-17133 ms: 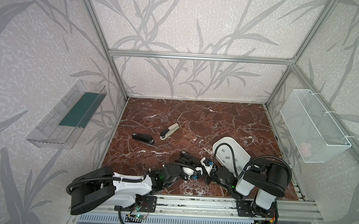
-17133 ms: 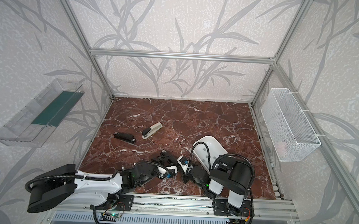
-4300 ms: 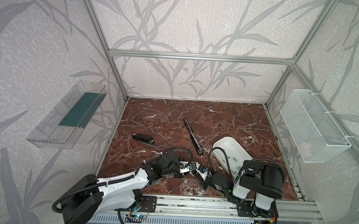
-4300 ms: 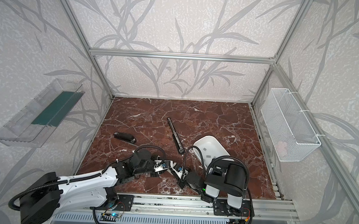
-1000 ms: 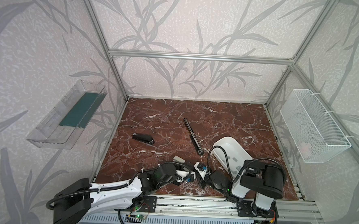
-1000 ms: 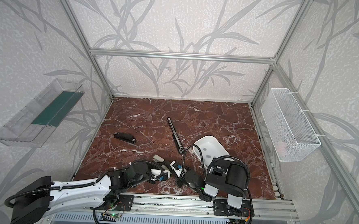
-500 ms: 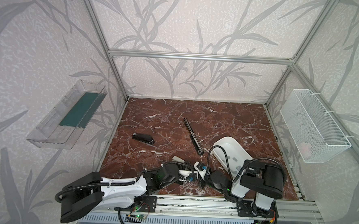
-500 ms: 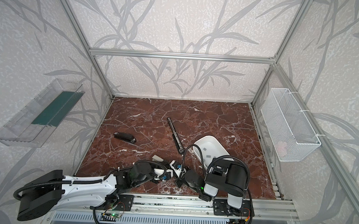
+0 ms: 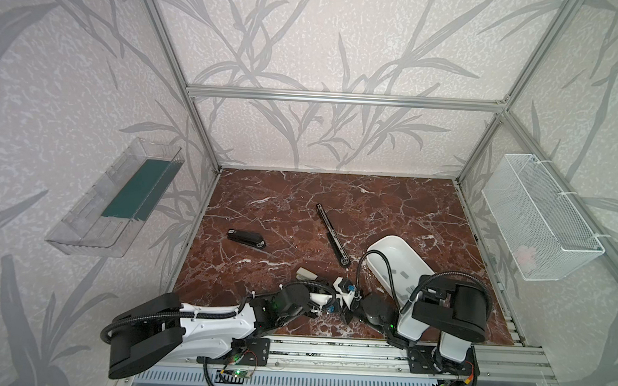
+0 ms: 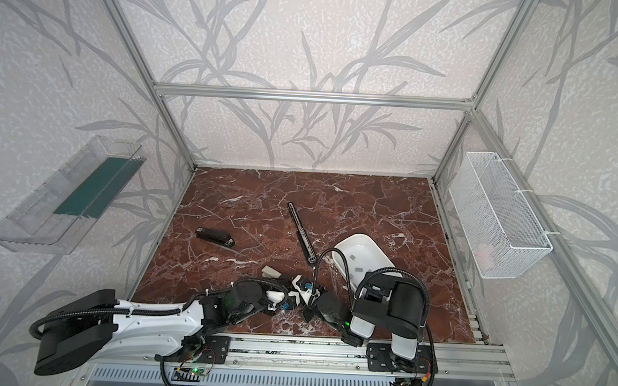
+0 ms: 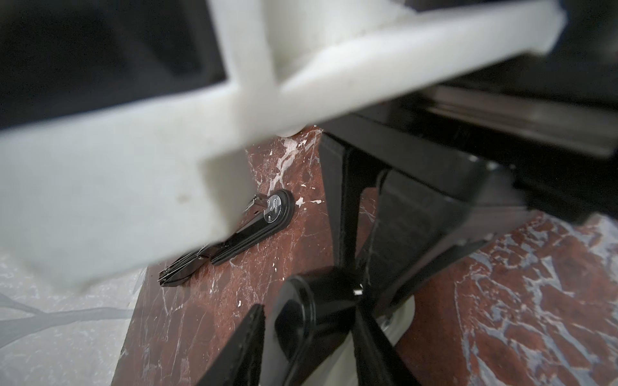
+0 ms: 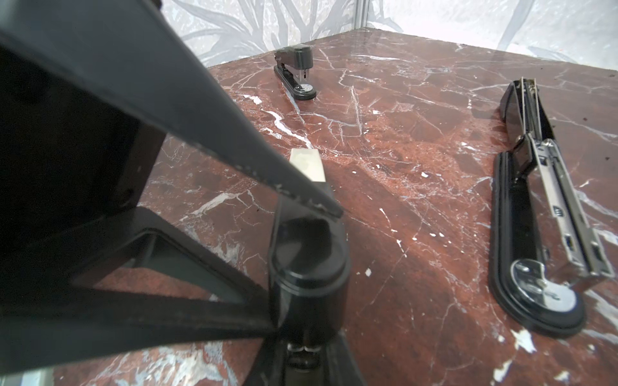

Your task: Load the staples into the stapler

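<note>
Arms low, nose to nose; right gripper seemingly tight on stapler; left gripper, state unclear.

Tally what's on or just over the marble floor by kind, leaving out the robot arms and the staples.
Staplers: 3 (closed black stapler, opened stapler, beige-topped stapler)
White tub: 1
Total: 4

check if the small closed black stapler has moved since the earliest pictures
No. The small closed black stapler lies at the same spot near the left edge of the marble table, at the same slant.
</note>
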You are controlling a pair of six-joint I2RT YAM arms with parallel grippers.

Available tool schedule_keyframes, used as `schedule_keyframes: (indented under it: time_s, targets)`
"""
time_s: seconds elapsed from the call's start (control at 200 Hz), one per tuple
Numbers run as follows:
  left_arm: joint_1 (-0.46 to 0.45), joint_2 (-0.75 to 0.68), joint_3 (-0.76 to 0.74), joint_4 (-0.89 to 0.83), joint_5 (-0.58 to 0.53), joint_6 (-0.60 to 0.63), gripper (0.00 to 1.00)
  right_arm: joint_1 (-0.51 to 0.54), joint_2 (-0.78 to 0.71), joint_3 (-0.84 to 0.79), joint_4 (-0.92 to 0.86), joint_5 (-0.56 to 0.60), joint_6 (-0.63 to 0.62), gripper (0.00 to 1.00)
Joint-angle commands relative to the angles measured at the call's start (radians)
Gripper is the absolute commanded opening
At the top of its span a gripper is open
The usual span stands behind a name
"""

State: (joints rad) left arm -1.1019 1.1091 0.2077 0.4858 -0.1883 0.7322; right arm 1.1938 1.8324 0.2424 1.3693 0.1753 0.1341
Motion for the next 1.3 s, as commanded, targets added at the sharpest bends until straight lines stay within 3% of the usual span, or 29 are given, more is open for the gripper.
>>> schedule_keyframes:
  time_s: [0.0, 0.47, 0.565, 0.805, 1.045, 1.294]
  targets:
    - [0.0, -0.013, 0.037, 0.099, -0.054, -0.009, 0.45, 0.019, 0.03, 0.012, 0.036, -0.012, 0.011, 0.03]
    - [0.001, -0.106, 0.048, 0.042, -0.148, -0.044, 0.45, 0.081, 0.1, -0.01, 0.036, 0.089, 0.048, 0.0]
    - [0.001, -0.105, 0.046, 0.046, -0.176, -0.048, 0.44, 0.131, 0.1, -0.015, 0.036, 0.155, 0.034, 0.0]
    - [0.003, -0.086, 0.066, 0.063, -0.229, -0.073, 0.38, 0.186, 0.137, -0.014, 0.038, 0.22, 0.063, 0.0]
    - [0.011, -0.078, 0.084, 0.1, -0.253, -0.108, 0.35, 0.23, 0.168, -0.008, 0.037, 0.279, 0.08, 0.0]
    - [0.048, -0.12, 0.143, 0.014, -0.254, -0.14, 0.34, 0.252, 0.194, -0.003, 0.037, 0.306, 0.099, 0.0]
